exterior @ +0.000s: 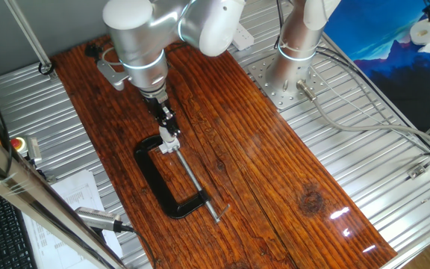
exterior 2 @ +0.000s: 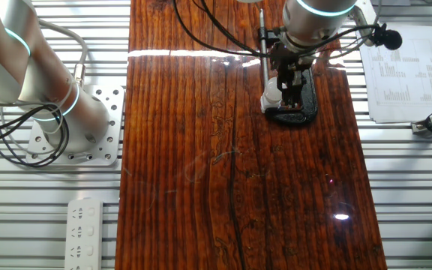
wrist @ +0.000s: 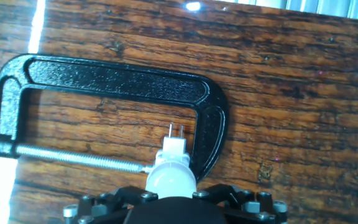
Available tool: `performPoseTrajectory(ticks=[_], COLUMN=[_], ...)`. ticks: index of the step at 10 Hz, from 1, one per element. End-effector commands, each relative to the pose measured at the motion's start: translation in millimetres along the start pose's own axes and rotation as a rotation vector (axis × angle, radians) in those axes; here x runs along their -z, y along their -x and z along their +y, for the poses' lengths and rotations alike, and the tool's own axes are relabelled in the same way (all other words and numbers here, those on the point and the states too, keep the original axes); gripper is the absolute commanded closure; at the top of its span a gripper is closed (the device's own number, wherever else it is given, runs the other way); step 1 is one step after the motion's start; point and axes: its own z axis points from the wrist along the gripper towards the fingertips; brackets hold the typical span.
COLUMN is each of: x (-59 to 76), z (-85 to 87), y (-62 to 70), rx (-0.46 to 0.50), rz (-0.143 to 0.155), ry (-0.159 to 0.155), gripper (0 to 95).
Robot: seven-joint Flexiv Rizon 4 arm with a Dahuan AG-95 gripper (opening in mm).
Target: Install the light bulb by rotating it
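1. A small white frosted light bulb [wrist: 170, 177] with a rounded body sits at the bottom centre of the hand view, just ahead of the black gripper [wrist: 171, 202] body; its exact fingertips are out of frame there.
2. The bulb sits on a small white socket block [wrist: 174, 146] with two thin metal pins projecting from its far end.
3. That block is clamped in a black cast-iron C-clamp [wrist: 114, 79] lying flat on the dark reddish wooden board [wrist: 291, 93], pressed between the clamp's frame and the tip of its silvery threaded screw [wrist: 73, 157].
4. From one fixed view, the silver-grey robot arm [exterior: 136, 37] stands over the clamp's upper end, with the gripper [exterior: 169, 131] pointing down onto the white bulb [exterior: 170, 142].
5. From the other fixed view, the gripper [exterior 2: 287, 79] stands beside and partly over the bulb [exterior 2: 273, 91], at the clamp's [exterior 2: 295, 112] near end.
6. The fingers appear partly open by the bulb, and the contact itself is hidden, so I cannot tell for certain whether they grip it.
7. A white power strip [exterior 2: 85, 232] lies on the metal table [exterior 2: 411, 195], close beside the board.
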Motion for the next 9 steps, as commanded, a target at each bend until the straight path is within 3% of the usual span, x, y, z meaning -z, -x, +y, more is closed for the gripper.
performPoseTrajectory(ticks=[1, 2, 3, 5, 7, 9], x=[8.7, 11.2, 15.0, 19.7, 18.1, 16.6], z=[2.5, 3.2, 4.1, 7.9, 17.4, 21.9], y=[-2.2, -2.5, -3.0, -3.5, -2.6, -1.8], rx=[0.281, 0.39, 0.567, 0.863, 1.142, 1.404], rz=[0.004, 0.007, 0.008, 0.006, -0.003, 0.018], ry=[-0.024, -0.028, -0.029, -0.015, -0.022, -0.037], gripper=[0.0, 0.0, 19.0, 19.0, 19.0, 19.0])
